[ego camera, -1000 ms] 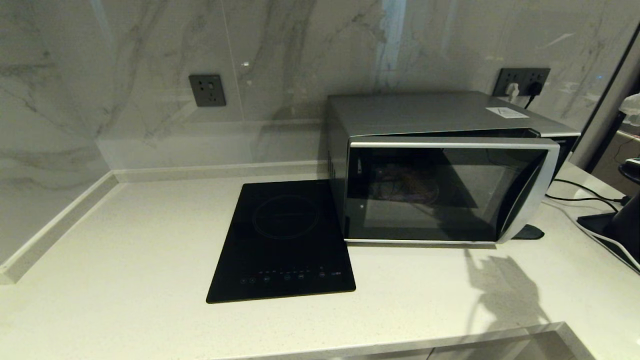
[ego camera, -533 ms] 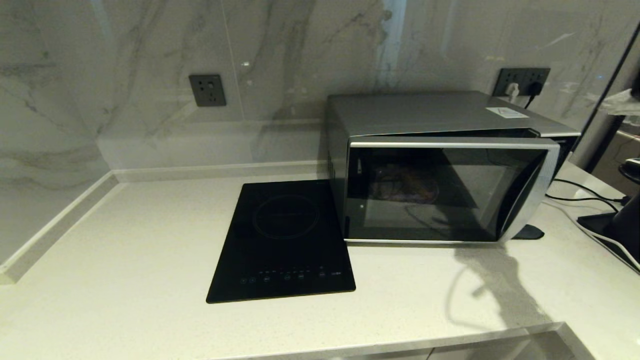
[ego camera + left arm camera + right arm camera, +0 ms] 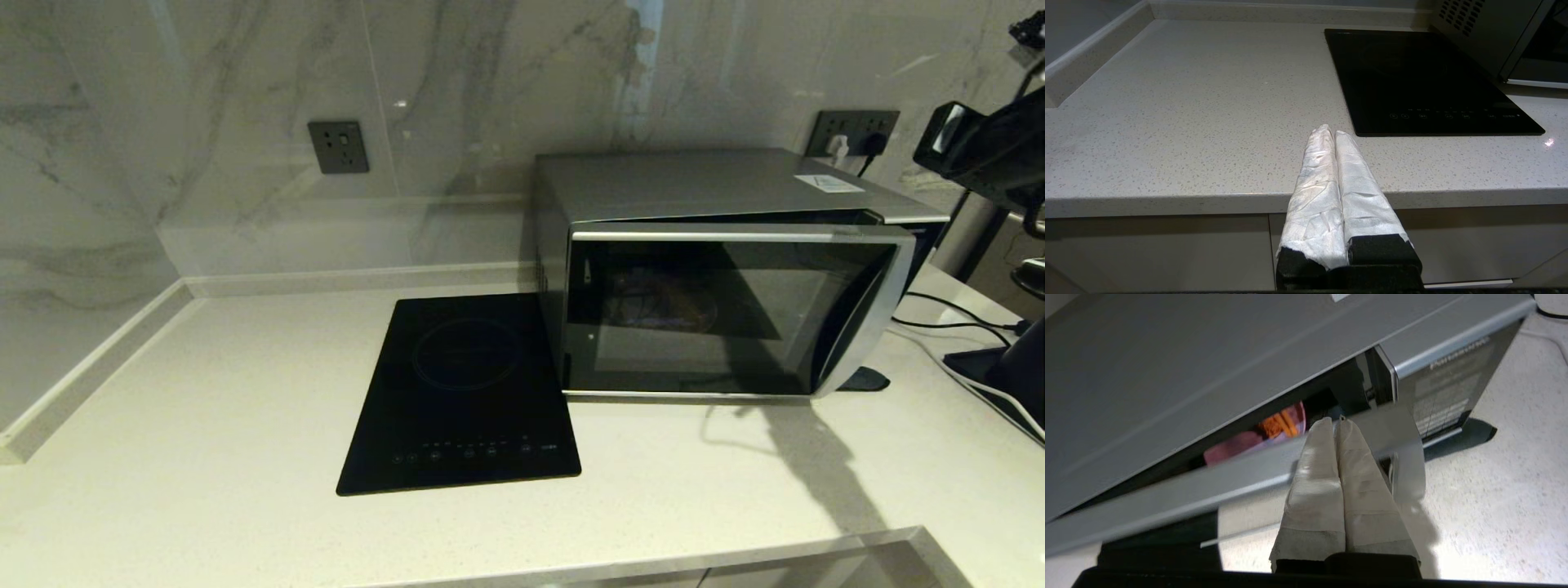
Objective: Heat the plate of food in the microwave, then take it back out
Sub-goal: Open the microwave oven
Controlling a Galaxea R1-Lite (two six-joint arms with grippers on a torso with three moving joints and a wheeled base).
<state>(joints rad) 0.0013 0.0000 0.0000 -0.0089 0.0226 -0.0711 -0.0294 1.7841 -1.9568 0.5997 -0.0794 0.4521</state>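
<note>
The silver microwave [image 3: 694, 188] stands at the counter's back right, its dark glass door [image 3: 784, 327] ajar at the handle [image 3: 867, 327] side. Through the glass the plate of food [image 3: 663, 306] shows dimly inside. In the right wrist view the lavender plate [image 3: 1237, 444] and its orange fries [image 3: 1278, 424] show through the gap above the door. My right gripper [image 3: 1334, 421] hangs shut and empty in the air near the handle [image 3: 1406, 457] end of the door. Its arm [image 3: 980, 147] shows at the head view's top right. My left gripper [image 3: 1329, 131] rests shut before the counter's front edge.
A flat black induction cooktop [image 3: 465, 392] lies left of the microwave. Cables and a black stand [image 3: 1008, 367] crowd the counter's right end. Sockets [image 3: 338, 147] sit in the marble wall. The counter's front edge [image 3: 653, 563] runs close below.
My right arm has come into the head view at the top right, and its shadow on the counter has slid left. The gripper has shut. The door stays ajar.
</note>
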